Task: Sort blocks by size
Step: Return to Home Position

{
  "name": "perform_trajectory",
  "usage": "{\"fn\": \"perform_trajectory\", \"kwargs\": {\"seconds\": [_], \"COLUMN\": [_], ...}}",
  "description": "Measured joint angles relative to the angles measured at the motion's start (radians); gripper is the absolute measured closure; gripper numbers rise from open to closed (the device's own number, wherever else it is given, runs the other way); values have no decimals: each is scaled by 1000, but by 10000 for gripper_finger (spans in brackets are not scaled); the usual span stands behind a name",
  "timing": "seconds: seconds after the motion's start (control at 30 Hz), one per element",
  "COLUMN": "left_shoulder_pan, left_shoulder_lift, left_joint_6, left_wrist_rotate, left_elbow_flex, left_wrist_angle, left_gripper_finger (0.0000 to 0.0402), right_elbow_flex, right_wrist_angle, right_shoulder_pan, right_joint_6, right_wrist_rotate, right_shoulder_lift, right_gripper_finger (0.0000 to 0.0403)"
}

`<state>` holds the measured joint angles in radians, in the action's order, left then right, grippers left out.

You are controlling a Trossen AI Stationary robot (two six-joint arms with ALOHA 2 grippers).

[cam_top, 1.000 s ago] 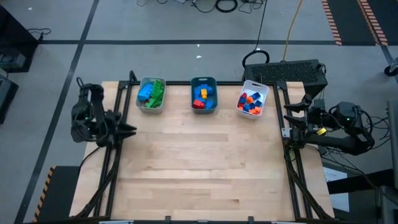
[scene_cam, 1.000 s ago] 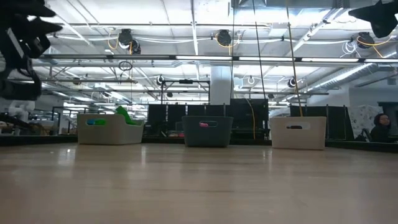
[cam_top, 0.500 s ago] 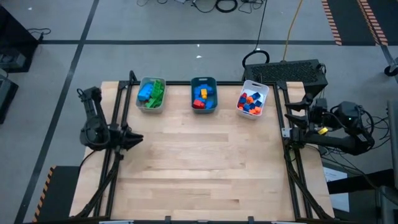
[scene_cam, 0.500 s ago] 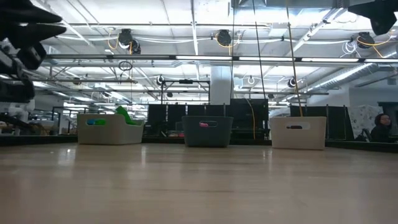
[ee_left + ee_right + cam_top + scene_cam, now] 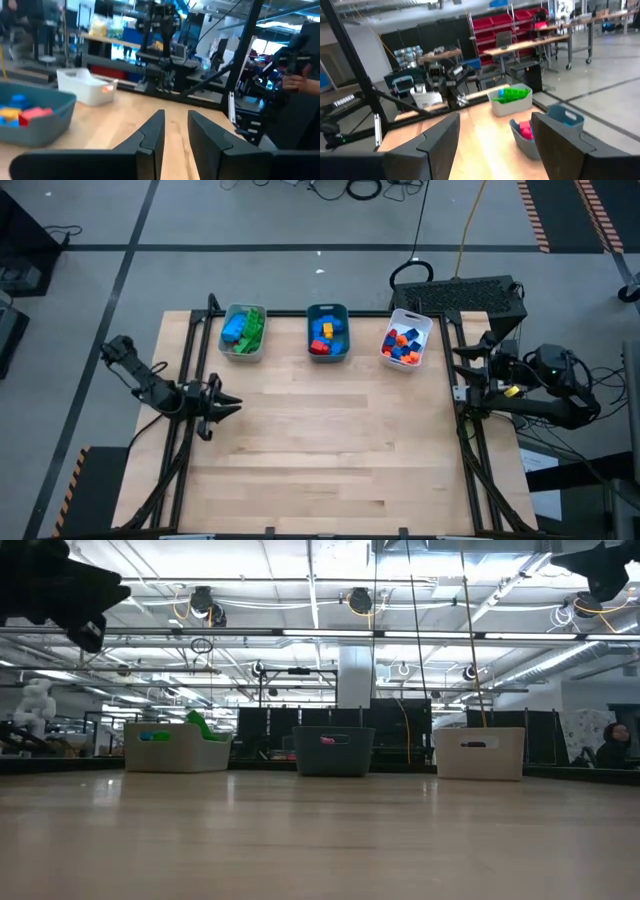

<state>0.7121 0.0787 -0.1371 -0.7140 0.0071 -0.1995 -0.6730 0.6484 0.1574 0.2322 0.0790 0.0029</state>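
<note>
The blocks lie in three trays along the table's far edge. Blue and green blocks fill the grey tray (image 5: 243, 332). Blue, yellow and red blocks fill the teal tray (image 5: 327, 333). Small orange, blue and red blocks fill the white tray (image 5: 406, 340). My left gripper (image 5: 232, 406) hovers over the table's left edge, its fingers (image 5: 155, 131) a narrow gap apart and empty. My right gripper (image 5: 462, 372) waits at the table's right edge, wide open (image 5: 495, 130) and empty.
The bare wooden tabletop (image 5: 330, 450) spreads between the arms and toward the near edge. Black frame rails (image 5: 186, 380) run along the left and right sides. A keyboard-like black unit (image 5: 470, 295) sits beyond the far right corner. A person (image 5: 610, 745) sits in the room behind.
My left arm has unfolded and swung its gripper toward the table's right and a little toward the near edge, coming in over the table's left edge. The blocks and trays have stayed where they were.
</note>
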Motion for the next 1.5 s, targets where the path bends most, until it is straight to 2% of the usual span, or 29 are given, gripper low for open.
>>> {"fn": "perform_trajectory", "kwargs": {"seconds": [0.1,0.2,0.3,0.47,0.7,0.87,0.97,1.13,1.4,1.43,1.5], "left_shoulder_pan": [-63,-121,-172,-244,-318,-350,-359,-379,-379,-379,-376], "left_shoulder_lift": [-28,-76,-78,-78,-78,-78,-78,-54,-41,-41,-41], "left_joint_6": [65,91,84,-12,13,-88,-92,-148,-172,-172,-212], "left_wrist_rotate": [66,192,323,465,538,618,667,750,697,705,788], "left_elbow_flex": [2,2,6,8,8,0,0,0,-1,-1,0], "left_wrist_angle": [-11,-7,-8,71,120,165,176,186,175,170,163], "left_gripper_finger": [317,317,317,318,318,318,318,318,317,317,317], "right_elbow_flex": [16,56,131,296,484,552,608,658,658,658,658], "right_wrist_angle": [13,-10,-100,-366,-521,-556,-615,-673,-666,-666,-668], "right_shoulder_pan": [0,0,0,-2,-3,-11,-29,-56,-61,-61,-61], "right_joint_6": [9,20,28,104,170,222,197,166,223,223,224], "right_wrist_rotate": [-1,-16,-94,-176,-244,-268,-232,-50,-83,-83,-82], "right_shoulder_lift": [0,0,-1,-1,-1,-1,-1,30,41,41,41], "right_gripper_finger": [165,165,165,165,165,165,165,165,165,165,165]}}
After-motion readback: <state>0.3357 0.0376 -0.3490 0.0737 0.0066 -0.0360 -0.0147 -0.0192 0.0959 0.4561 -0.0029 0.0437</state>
